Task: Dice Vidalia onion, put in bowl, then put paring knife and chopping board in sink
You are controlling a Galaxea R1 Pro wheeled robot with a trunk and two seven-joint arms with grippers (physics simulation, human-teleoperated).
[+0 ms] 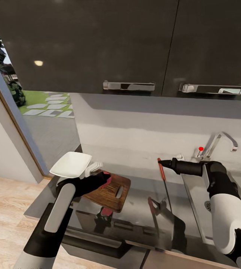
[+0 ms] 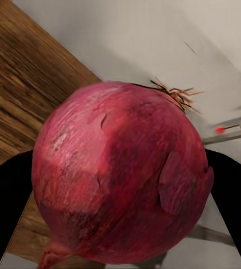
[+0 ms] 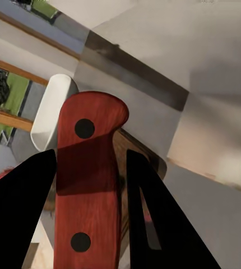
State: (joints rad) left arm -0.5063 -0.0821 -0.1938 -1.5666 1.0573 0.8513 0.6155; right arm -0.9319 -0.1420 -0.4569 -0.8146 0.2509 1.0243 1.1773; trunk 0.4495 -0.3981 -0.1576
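2 pincers are at work above the countertop [image 1: 142, 213]. The left gripper [image 1: 99, 178] hangs over the near-left end of the chopping board [image 1: 111, 192], its dark fingers [image 2: 5, 213] pinching the Vidalia onion [image 2: 120, 174] from either side. In the left wrist view the onion sits squarely between them, its dry rootlets pointing away from the camera, with the wood grain of the board behind it. In the head view only a sliver of pinkish red [image 1: 106, 175] shows at the fingertips, just above the board.

The right gripper [image 1: 165, 163] reaches in from the sink [image 1: 197, 201] side and is clamped on the paring knife [image 1: 162, 175]. The red handle [image 3: 89, 185] lies between the 2 black fingers [image 3: 154, 218], its 2 dark rivets facing the camera. In the head view the knife hangs from the fingertips, slanting downward over the bare metal between board and sink, well apart from the board; its mirror image shows in the glossy top.

The bowl [image 1: 71, 164] is at the counter's far-left corner, just beside the left gripper and behind the board. The tap [image 1: 219, 144] with its red knob stands behind the basin.
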